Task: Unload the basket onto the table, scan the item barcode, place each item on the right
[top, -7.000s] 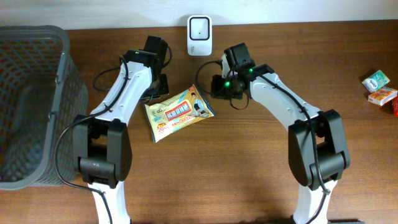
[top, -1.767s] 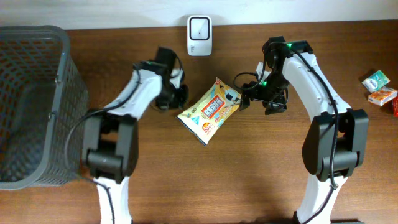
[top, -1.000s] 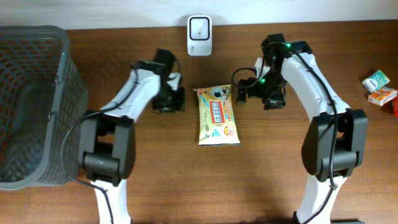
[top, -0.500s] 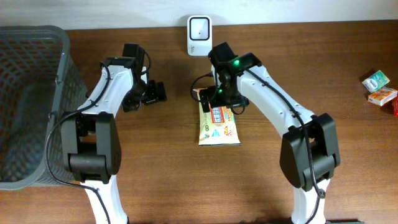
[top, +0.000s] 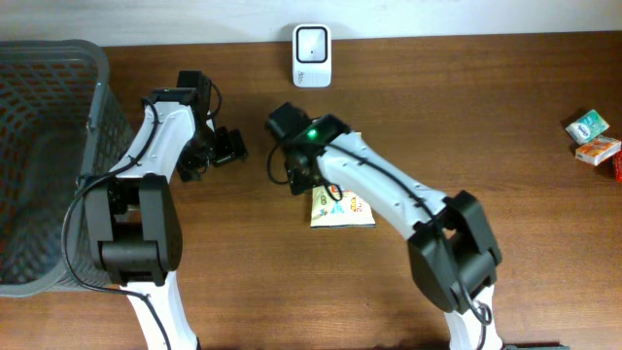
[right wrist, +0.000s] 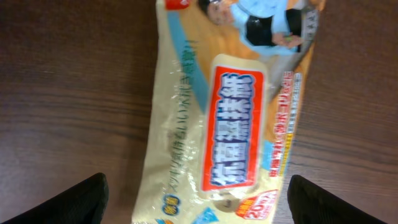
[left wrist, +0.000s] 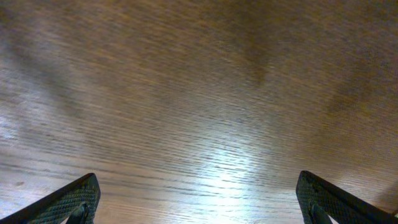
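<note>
Overhead: the wipes packet (top: pixel 343 207) lies flat near the middle of the desk (top: pixel 544 243), and the right arm covers its back end. The right gripper (top: pixel 300 174) sits right over that end. The left gripper (top: pixel 224 148) is off to the left, well apart from the packet and over bare wood. The white scanner (top: pixel 311 43) stands at the back edge, the grey basket (top: pixel 58 58) fills the left end, and a few small boxes (top: pixel 594 137) sit by the right edge.

Left wrist: just wood grain with a bright glare patch. The left gripper (left wrist: pixel 198 202) is spread wide with a fingertip in each bottom corner, and it holds nothing.

Right wrist: the right gripper (right wrist: pixel 198 200) is spread wide too, one finger either side of the packet (right wrist: pixel 230 118), and it isn't gripping it. The packet is a shiny cream plastic wrapper with an orange side. It has a red label with big white characters down the middle and a cartoon figure in blue at one end. Can't see a barcode on this face.
</note>
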`<act>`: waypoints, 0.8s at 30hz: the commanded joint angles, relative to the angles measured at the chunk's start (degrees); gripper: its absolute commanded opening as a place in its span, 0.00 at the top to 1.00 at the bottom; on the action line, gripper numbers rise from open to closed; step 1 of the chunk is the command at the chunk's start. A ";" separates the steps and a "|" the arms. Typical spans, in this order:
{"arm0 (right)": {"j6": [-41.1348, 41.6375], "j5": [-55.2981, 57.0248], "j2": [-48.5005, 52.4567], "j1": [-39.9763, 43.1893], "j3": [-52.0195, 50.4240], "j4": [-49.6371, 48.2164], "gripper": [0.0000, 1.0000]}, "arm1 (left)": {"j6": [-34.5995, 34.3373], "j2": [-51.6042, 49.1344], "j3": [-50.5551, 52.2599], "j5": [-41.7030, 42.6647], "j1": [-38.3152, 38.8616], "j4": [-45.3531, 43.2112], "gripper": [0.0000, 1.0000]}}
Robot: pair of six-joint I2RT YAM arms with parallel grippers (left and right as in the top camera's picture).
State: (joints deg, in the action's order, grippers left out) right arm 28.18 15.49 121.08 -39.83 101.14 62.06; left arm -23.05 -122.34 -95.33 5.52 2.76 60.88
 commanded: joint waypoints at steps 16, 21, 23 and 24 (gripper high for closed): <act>2.58 12.44 10.88 -2.14 0.28 -4.28 0.75 | -0.70 1.44 -0.50 -1.07 -2.36 1.95 0.01; 2.82 12.13 10.75 -2.05 2.32 -1.97 0.92 | -0.70 1.44 -0.50 -1.05 -2.29 1.95 0.01; 2.82 11.41 10.62 -1.77 5.60 0.72 0.94 | -0.70 1.44 -0.50 -1.05 -2.29 1.95 0.01; 2.80 9.75 10.47 -1.33 8.24 2.80 0.96 | -0.70 1.44 -0.50 -1.05 -2.29 1.95 0.01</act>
State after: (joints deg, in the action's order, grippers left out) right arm 30.22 27.86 130.82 -41.98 103.57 61.82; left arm -23.24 -122.34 -95.33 5.26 0.71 62.78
